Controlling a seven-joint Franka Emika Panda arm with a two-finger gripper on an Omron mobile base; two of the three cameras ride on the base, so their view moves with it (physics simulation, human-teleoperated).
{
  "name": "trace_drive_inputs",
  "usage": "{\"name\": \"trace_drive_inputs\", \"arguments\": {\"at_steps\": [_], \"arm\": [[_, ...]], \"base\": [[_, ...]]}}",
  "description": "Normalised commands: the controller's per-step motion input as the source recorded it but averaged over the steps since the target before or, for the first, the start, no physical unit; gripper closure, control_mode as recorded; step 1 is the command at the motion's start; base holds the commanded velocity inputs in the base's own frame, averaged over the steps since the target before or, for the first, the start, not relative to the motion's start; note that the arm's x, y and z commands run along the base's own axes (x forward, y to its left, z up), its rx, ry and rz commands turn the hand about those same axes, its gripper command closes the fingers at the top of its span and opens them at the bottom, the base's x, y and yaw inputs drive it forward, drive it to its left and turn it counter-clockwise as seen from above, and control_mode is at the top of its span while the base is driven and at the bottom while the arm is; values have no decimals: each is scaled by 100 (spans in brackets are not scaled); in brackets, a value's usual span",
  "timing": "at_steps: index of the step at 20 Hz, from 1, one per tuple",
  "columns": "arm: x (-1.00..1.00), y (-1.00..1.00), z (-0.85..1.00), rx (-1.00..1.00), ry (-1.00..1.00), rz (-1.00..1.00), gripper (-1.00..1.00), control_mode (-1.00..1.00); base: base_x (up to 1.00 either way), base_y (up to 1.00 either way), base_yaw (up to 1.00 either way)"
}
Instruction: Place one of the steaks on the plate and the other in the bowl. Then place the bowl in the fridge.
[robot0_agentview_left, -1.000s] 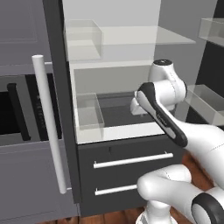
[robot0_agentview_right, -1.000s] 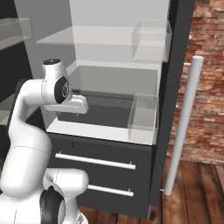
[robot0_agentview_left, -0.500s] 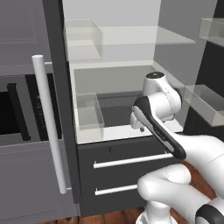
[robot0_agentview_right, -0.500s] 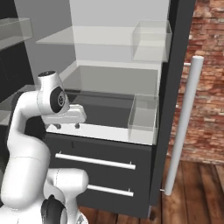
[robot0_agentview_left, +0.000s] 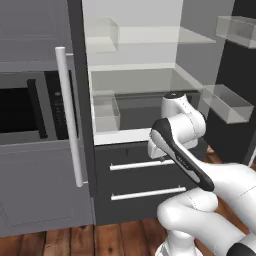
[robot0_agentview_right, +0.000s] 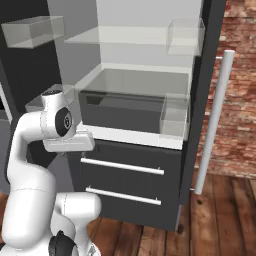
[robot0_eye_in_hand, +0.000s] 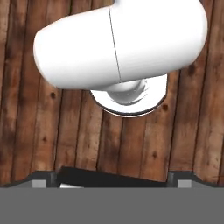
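The fridge (robot0_agentview_left: 145, 180) stands with both doors swung open, showing a white interior, clear shelves and a clear drawer (robot0_agentview_right: 132, 102). My gripper (robot0_agentview_right: 69, 149) hangs in front of the fridge's lower drawers, just below the white ledge, and points down at the floor. In the hand view the fingertips (robot0_eye_in_hand: 43, 179) stand wide apart with nothing between them, so the gripper (robot0_eye_in_hand: 113, 181) is open and empty. From the left base camera the hand (robot0_agentview_left: 159, 156) is partly hidden behind my own forearm. The steaks, the plate and the bowl are out of view.
The left fridge door with its long silver handle (robot0_agentview_left: 67, 115) stands open beside a built-in black microwave (robot0_agentview_left: 20, 110). The right door's handle (robot0_agentview_right: 215, 120) stands before a brick wall (robot0_agentview_right: 240, 75). Clear door bins (robot0_agentview_left: 227, 102) jut out on the right. Wooden floor (robot0_eye_in_hand: 26, 109) lies below.
The arm has drawn back from the fridge's shelf level and dropped lower. The hand still points down toward the floor. The gripper stayed open and empty.
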Motion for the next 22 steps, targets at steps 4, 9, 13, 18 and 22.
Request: {"name": "trace_drive_inputs", "arguments": {"at_steps": [4, 9, 13, 18, 22], "arm": [[0, 0, 0, 0, 0, 0, -100, 100], [0, 0, 0, 0, 0, 0, -100, 100], [0, 0, 0, 0, 0, 0, -100, 100], [0, 0, 0, 0, 0, 0, -100, 100], [0, 0, 0, 0, 0, 0, -100, 100]], "base": [[-21, 64, 50], [0, 61, 90], [-16, 82, 92], [-15, 81, 82], [-23, 91, 74]]}}
